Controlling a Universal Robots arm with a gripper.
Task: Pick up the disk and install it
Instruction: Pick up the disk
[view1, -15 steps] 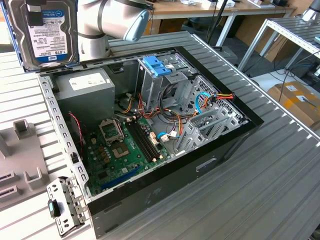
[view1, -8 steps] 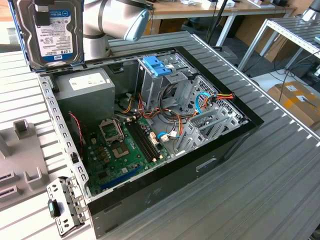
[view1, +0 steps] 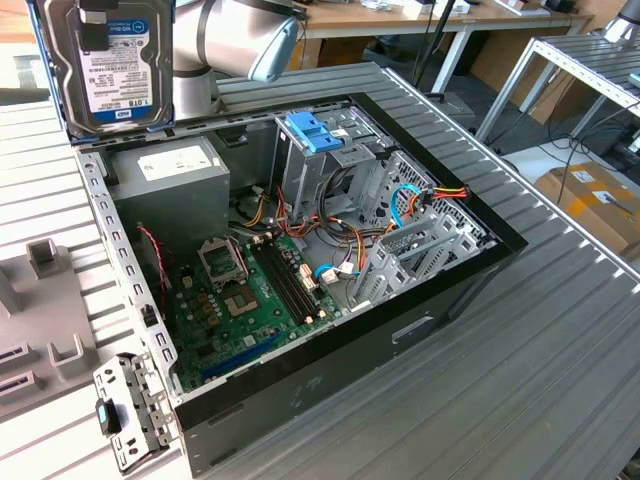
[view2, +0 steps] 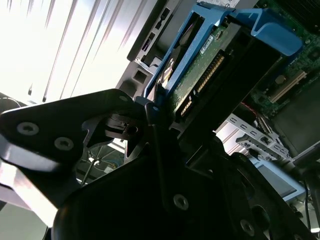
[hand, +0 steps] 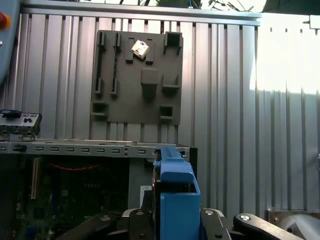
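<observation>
— So, where's the disk (view1: 105, 60)?

— Up in the air at the exterior view's upper left. It stands on edge, above the back corner of the open computer case (view1: 470, 270). It's a flat rectangle of dark metal with a white label on its face and bright blue plastic rails along its edges.

— And the gripper (hand: 175, 220)?

— Clamped on the disk. In the first wrist view its black jaws press against both sides of the blue rail. The second wrist view shows the drive's green circuit board and a row of connector pins.

— What lies under it?

— A plain grey sheet-metal power supply (view1: 170, 180) is nearest. Beside that lies the green motherboard (view1: 240, 300) with its long black slots. Further along, a paler blue slotted tray (view1: 315, 130) sits on top of the perforated steel drive cage (view1: 345, 175).

— And around the case?

— A ribbed aluminium surface (view1: 560, 350). On it, close beside the case, lies a matte grey fixture plate (hand: 135, 75) with rectangular pockets. A small square chip (hand: 140, 48) rests tilted near one edge of the plate.
</observation>
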